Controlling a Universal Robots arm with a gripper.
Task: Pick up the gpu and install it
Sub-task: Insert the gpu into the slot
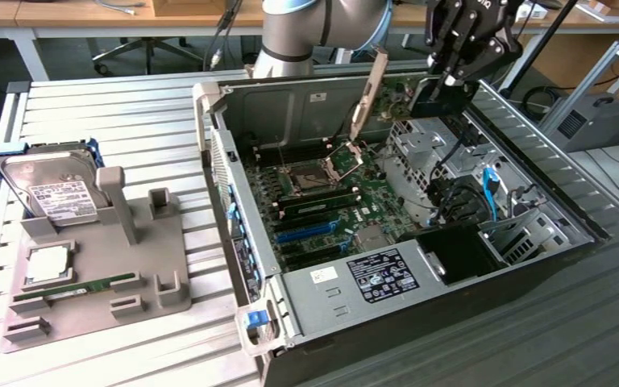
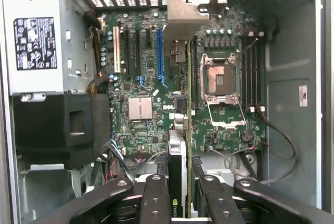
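Note:
My gripper [image 1: 442, 87] hangs over the far end of the open computer case [image 1: 546, 189] and is shut on the gpu [image 1: 401, 105]. The card is held on edge above the motherboard [image 1: 326, 201], with its silver end bracket [image 1: 367, 93] upright. In the wrist view the gpu [image 2: 177, 166] runs edge-on between my two fingers [image 2: 155, 198], and its bracket [image 2: 182, 18] sits at the far end. The blue expansion slot [image 2: 159, 51] lies just beside the card's line. The card hangs above the board, apart from it.
An open CPU socket [image 2: 222, 78] and black memory slots [image 2: 253, 72] lie beside the card's line. The power supply [image 1: 380, 274] fills the case's near corner. At the exterior view's left, a grey holder [image 1: 105, 274] carries a hard drive [image 1: 57, 189] and a green memory stick [image 1: 73, 289].

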